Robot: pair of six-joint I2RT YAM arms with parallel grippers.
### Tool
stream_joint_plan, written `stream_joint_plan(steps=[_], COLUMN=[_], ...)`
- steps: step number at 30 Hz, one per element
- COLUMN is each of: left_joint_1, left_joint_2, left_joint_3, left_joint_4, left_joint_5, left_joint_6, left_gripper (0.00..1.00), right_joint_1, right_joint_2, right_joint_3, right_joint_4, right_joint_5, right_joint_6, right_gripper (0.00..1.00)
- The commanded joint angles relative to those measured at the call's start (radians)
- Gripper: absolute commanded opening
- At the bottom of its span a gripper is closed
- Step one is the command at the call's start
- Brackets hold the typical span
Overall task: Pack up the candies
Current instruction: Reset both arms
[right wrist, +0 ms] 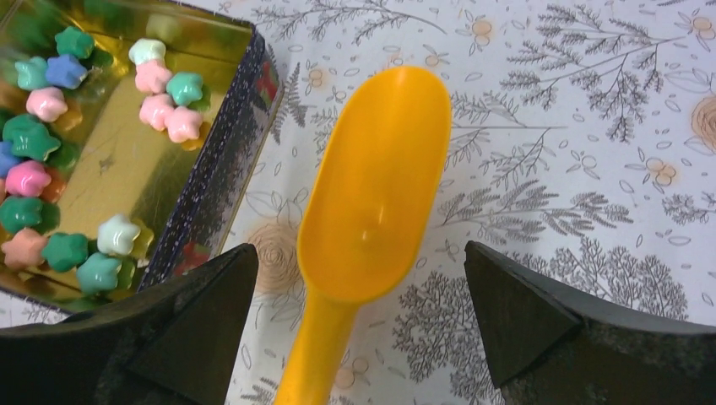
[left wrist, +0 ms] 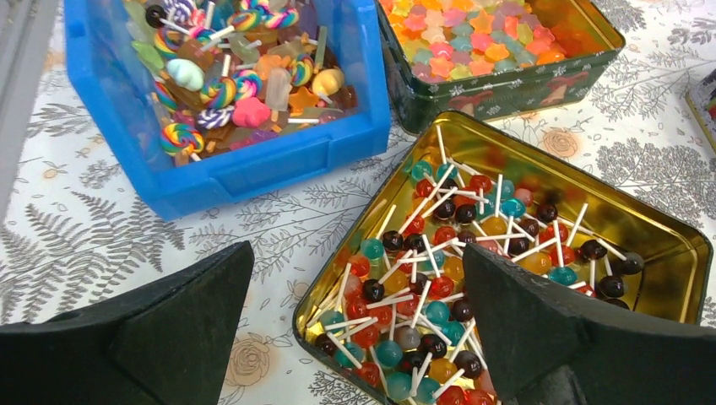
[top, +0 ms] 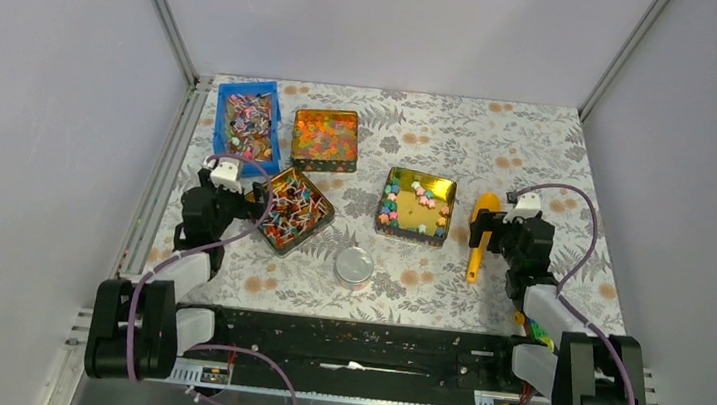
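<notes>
Risk: left claw [left wrist: 358,274] and right claw [right wrist: 356,278] both apart, empty; right straddles scoop [right wrist: 380,194], so an off-centre pinch could skid it across the counter [right wrist: 549,126].

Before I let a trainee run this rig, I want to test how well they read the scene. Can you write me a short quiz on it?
1. Pick one: what lies between the fingers of the right gripper? A the scoop; B a sponge; C a knife.
2. True or false: the left gripper is shut.
3. Fill in: the candies in the tin beside the scoop are shaped like ___.
Key: 1 A. 2 False: it is open above the lollipop tin. 3 stars.
</notes>
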Motion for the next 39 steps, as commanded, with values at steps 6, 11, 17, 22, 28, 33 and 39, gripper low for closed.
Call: stream_joint_plan(steps=[6,11,17,22,28,33,39], left_joint_1=[0.013,0.018,-0.081,-0.162,-0.141,-0.140,-0.123], left_joint_2=[0.096,0.148,0.245,0.216,0.236,0.237,0.240], left_joint_3=[0.083,-0.005,-0.027,-0.074,0.005,0.007,0.014], left_joint_4=[0.082,0.352,0.488,0.515,0.397,0.394,0.383], left_joint_5=[0.184,0.072,-0.122,-0.279,-0.320,-0.315,-0.294], left_joint_6=[0.035,-0.084,-0.033,-0.013,-0.034,-0.034,-0.069], left_gripper=[0.99,0.99,0.99,0.99,0.99,0.99,0.99], right_joint_1=[-0.030,-0.087,-0.087,-0.087,-0.087,-0.087,-0.087], right_joint_2=[0.241,0.255,0.254,0.252,0.254,0.255,0.256], right_joint_3=[0.091,0.106,0.106,0.101,0.100,0.101,0.102], right_joint_4=[0.315,0.308,0.305,0.318,0.320,0.320,0.320], right_joint_5=[-0.161,-0.150,-0.148,-0.142,-0.143,-0.143,-0.143], right_joint_6=[-0.066,-0.011,-0.011,-0.006,-0.005,-0.005,-0.005], right_gripper=[0.99,1.00,1.00,0.99,1.00,0.99,1.00])
